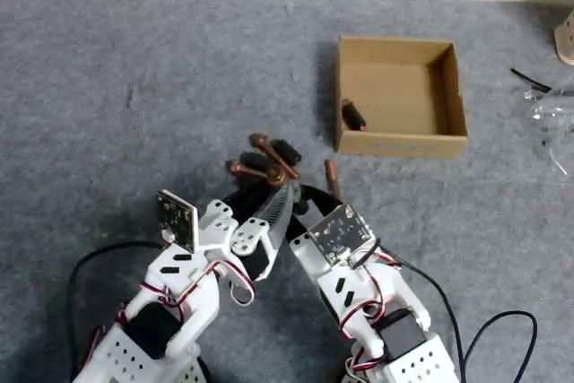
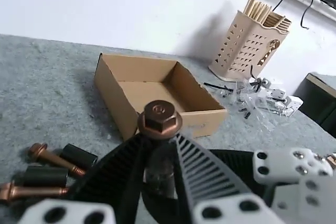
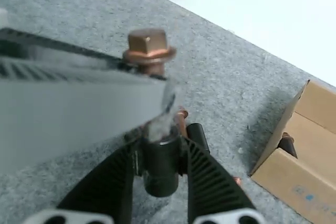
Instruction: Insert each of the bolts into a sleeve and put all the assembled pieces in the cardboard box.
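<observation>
The grey carpeted surface (image 1: 117, 78) has the left arm at its near left corner in the high view. The left end effector (image 2: 159, 142) is pinching a copper-coloured hex-head metal bolt (image 2: 159, 120) just under the head. Its black ribbed fingers (image 2: 126, 174) press in from both sides, and the bolt stands upright with the head on top.

Just beyond the arms, a cluster of two loose copper bolts (image 2: 52, 157) and two loose black sleeves (image 2: 46, 176) lies flat on the surface, close together.

The right arm stands beside the left one. The right end effector (image 3: 160, 153) is clamped on a short black cylindrical sleeve (image 3: 159, 177), held upright directly under the gripped bolt. The left arm's finger crosses in front of the spot where the shank meets the sleeve, so I cannot tell whether the shank has entered it.

Further right, a lone copper bolt (image 1: 332, 178) lies on the surface between the end effectors and the open brown cardboard box (image 1: 448, 100). Inside the box, against its left wall, rests one assembled piece (image 1: 352, 115), a black sleeve with copper showing at one end.

Right of the box are some clear plastic bags and black wires (image 1: 543, 100). Near them stands a beige perforated holder (image 2: 252, 40) with pale sticks in it.
</observation>
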Available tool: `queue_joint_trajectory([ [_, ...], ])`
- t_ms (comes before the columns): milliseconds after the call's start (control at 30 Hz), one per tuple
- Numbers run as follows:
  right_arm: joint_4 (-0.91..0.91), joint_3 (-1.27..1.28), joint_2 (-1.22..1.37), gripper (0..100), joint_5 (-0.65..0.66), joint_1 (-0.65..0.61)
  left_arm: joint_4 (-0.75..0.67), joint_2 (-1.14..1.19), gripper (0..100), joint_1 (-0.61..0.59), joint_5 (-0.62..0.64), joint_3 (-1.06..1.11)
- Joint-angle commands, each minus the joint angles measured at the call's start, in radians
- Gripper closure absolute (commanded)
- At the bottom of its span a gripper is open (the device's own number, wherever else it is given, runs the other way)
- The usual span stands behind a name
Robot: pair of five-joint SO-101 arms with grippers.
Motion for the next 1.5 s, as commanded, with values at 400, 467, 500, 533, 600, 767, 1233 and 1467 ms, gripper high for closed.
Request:
queue_joint_trajectory([
  [400,-0.007,0.065,-0.019,99.4,-0.002,0.036,-0.029,-0.007,97,-0.110,-0.020,0.021],
  [467,-0.007,0.065,-0.019,99.4,-0.002,0.039,-0.029,-0.007,88,-0.110,-0.018,0.021],
  [500,-0.007,0.065,-0.019,99.4,-0.002,0.039,-0.028,-0.007,82,-0.110,-0.018,0.021],
  [533,-0.007,0.065,-0.019,99.4,-0.002,0.039,-0.028,-0.007,76,-0.108,-0.017,0.021],
  [600,-0.007,0.065,-0.019,99.4,-0.002,0.039,-0.011,-0.005,65,-0.108,-0.017,0.021],
  [767,-0.005,0.065,-0.019,99.4,-0.002,0.039,0.014,-0.015,56,-0.125,0.066,0.021],
  [1233,-0.008,0.067,-0.019,99.4,-0.002,0.102,-0.025,-0.008,56,-0.332,0.052,0.021],
  [1467,-0.008,0.070,-0.019,99.4,-0.002,0.157,0.077,-0.007,63,-0.255,-0.058,0.021],
])
